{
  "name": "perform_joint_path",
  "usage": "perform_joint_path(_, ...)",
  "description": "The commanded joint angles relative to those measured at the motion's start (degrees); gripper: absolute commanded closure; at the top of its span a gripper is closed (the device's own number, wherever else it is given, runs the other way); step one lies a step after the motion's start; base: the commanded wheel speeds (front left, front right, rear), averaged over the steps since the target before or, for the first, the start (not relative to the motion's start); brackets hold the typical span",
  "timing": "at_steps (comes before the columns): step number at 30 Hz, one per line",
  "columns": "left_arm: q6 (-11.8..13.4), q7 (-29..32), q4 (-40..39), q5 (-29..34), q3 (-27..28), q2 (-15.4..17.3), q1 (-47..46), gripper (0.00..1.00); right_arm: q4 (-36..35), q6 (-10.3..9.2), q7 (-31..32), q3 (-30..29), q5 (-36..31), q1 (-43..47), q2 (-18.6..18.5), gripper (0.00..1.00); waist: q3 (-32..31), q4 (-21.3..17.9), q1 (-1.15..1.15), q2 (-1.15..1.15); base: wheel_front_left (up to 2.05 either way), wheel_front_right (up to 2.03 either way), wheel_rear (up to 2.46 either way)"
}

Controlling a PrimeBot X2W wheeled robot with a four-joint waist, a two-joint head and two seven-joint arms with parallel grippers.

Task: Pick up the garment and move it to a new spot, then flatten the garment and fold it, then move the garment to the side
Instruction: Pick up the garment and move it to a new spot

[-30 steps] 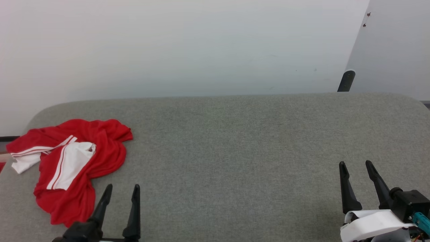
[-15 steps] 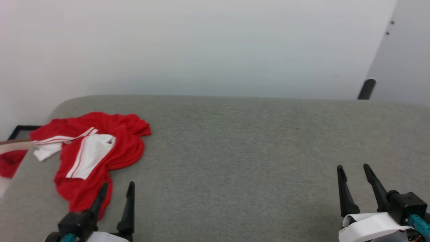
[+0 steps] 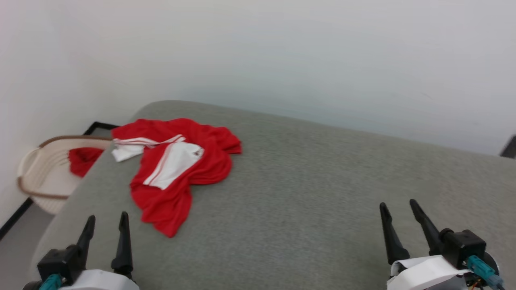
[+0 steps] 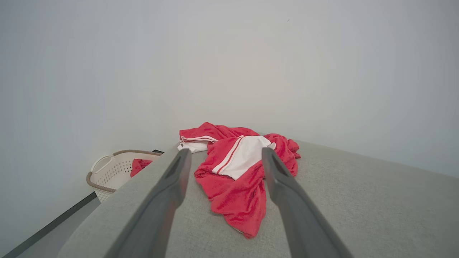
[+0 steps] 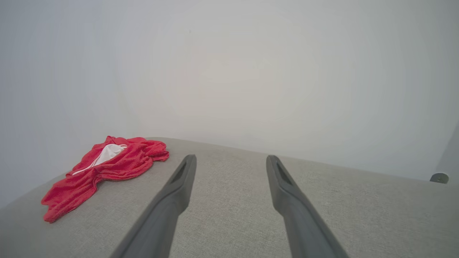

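The garment (image 3: 177, 169), a red shirt with white sleeves and stripe trim, lies crumpled near the far left corner of the grey padded table (image 3: 306, 189). In the left wrist view the garment (image 4: 240, 168) sits straight ahead between the fingers, still at a distance. My left gripper (image 3: 105, 220) hovers open over the table's near left edge, nothing in it. Open and empty as well, my right gripper (image 3: 398, 205) is at the near right, far from the shirt. The right wrist view shows the garment (image 5: 104, 168) off to the left.
A cream laundry basket (image 3: 38, 177) with a small red cloth bundle (image 3: 82, 159) in it stands on the floor beside the table's left end. A white wall runs close behind the table. A dark post (image 3: 508, 148) shows at the far right.
The head camera has turned left, so the garment sits nearer the middle and the basket has come into view. Both grippers stay open; the shirt lies as before.
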Motion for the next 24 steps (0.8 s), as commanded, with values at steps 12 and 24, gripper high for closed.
perform_joint_path(12,-0.18,5.55,-3.94,-3.67,0.49,1.4,-2.63,0.0,2.07,0.03,-0.53,1.64,0.35,-2.01,-0.01,0.0,0.71,6.67,0.0,0.0,0.0,0.0,0.0)
perform_joint_path(24,-2.45,21.8,-6.84,-13.27,1.53,9.32,-16.13,0.0,-1.23,0.03,1.74,0.36,-3.68,-4.91,0.02,0.0,10.48,-1.2,0.0,0.0,0.0,0.0,0.0)
